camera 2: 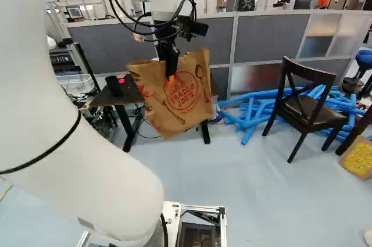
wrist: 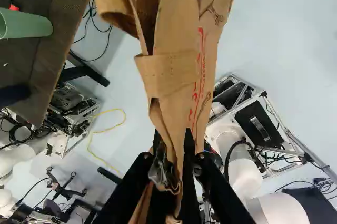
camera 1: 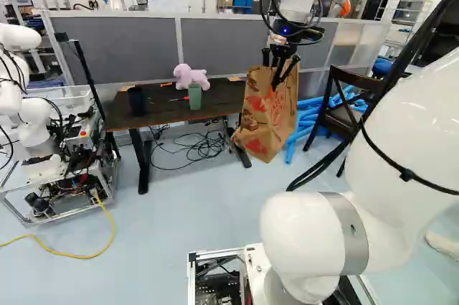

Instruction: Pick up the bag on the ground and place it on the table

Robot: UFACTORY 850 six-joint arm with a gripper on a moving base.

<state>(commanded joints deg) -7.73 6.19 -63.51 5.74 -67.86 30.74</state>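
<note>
Spans the back with a long grey partition (camera 1: 222, 43), above pale floor (camera 1: 172, 226). Reaches forward with the white arm (camera 1: 312, 240), high over the ground. Puts the dark table (camera 1: 165, 115) ahead, just before the partition, and another robot (camera 1: 36, 122) at the left of the left base view. Places a dark chair (camera 2: 305, 107) at the right of the right base view, in front of blue tubes (camera 2: 248, 126). Holds the brown paper bag (camera 1: 269, 115) in the air by the right end of the table in the left base view, slightly tilted; cannot tell about contact with the table's edge. Clamps the gripper (camera 2: 170, 78) on the bag, with crumpled paper pinched between both fingers. Keeps on the table a pink plush toy (camera 1: 190, 77), a dark cup (camera 1: 136, 101) and, beside the toy, a green cup (camera 1: 194, 97).
</note>
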